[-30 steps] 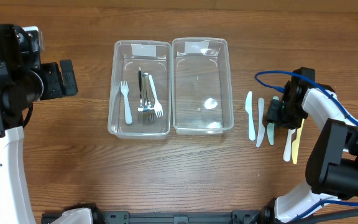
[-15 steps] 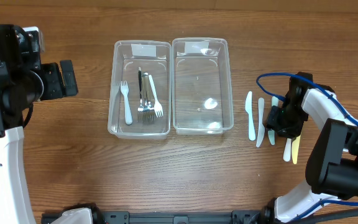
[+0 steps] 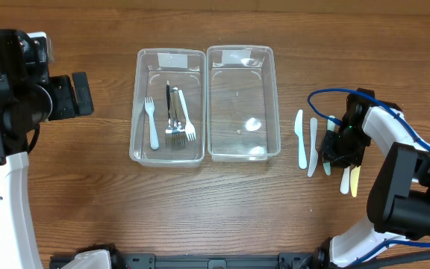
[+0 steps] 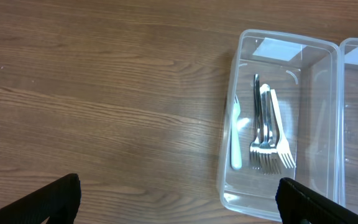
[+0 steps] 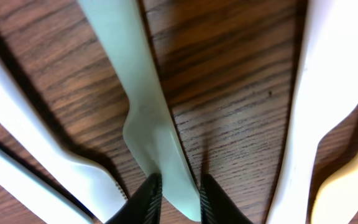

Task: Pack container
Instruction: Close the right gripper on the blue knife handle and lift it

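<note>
Two clear tubs sit side by side mid-table (image 3: 222,217). The left tub (image 3: 135,112) holds a bunch of forks (image 3: 175,116) lying lengthwise, with a pale blue fork (image 3: 152,125) just beside them. The right tub (image 3: 275,97) touches it along one long wall. Off to the right lies a row of plastic knives: blue knife (image 3: 300,139), white knife (image 3: 313,146), green knife (image 3: 326,161), then a second white knife (image 3: 345,181) and a yellow knife (image 3: 354,181). The right gripper (image 3: 340,149) is down on that row, over the green knife, its jaws hidden from above. The left arm (image 3: 6,97) sits at the far left edge, well apart from the tubs.
</note>
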